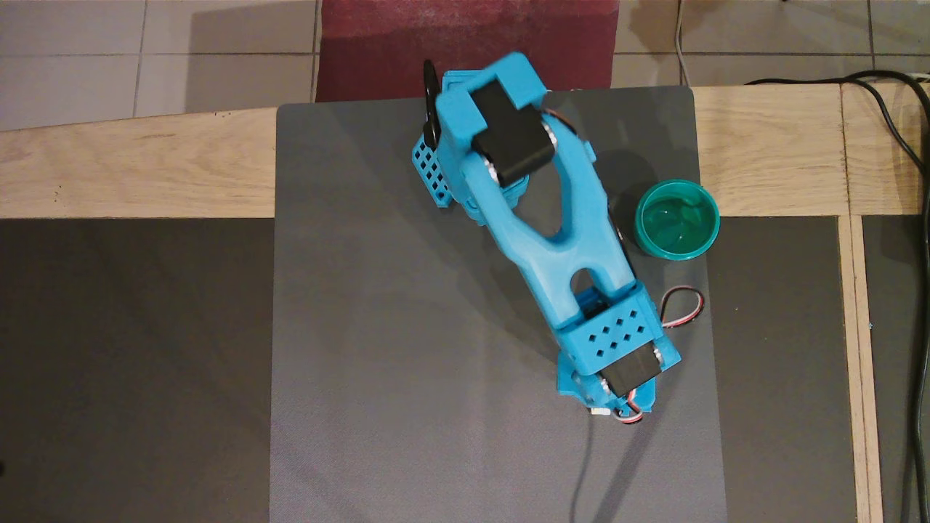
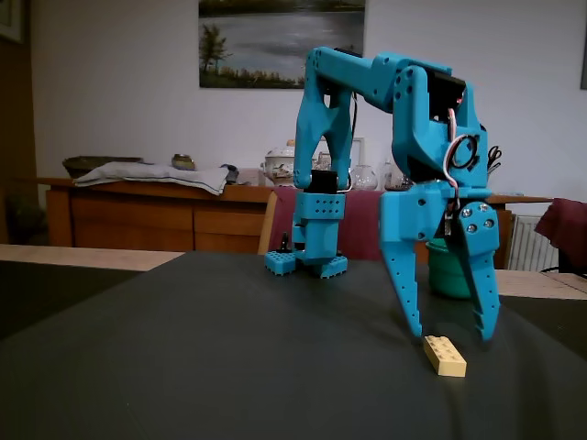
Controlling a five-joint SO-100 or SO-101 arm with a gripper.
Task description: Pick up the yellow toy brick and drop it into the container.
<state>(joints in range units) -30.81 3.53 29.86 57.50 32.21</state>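
The blue arm (image 2: 385,101) goes up from its base, bends over at the top and points straight down at the dark mat (image 2: 183,348). The gripper (image 2: 451,332) hangs just above the mat with its two fingers partly open, holding nothing. The yellow toy brick (image 2: 444,355) lies flat on the mat below and between the fingertips; it does not look touched. The container (image 1: 677,219) stands apart at the mat's edge, beside the arm in the overhead view.

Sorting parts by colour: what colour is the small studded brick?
Pale yellow plastic toy brick, clearest in the fixed view.
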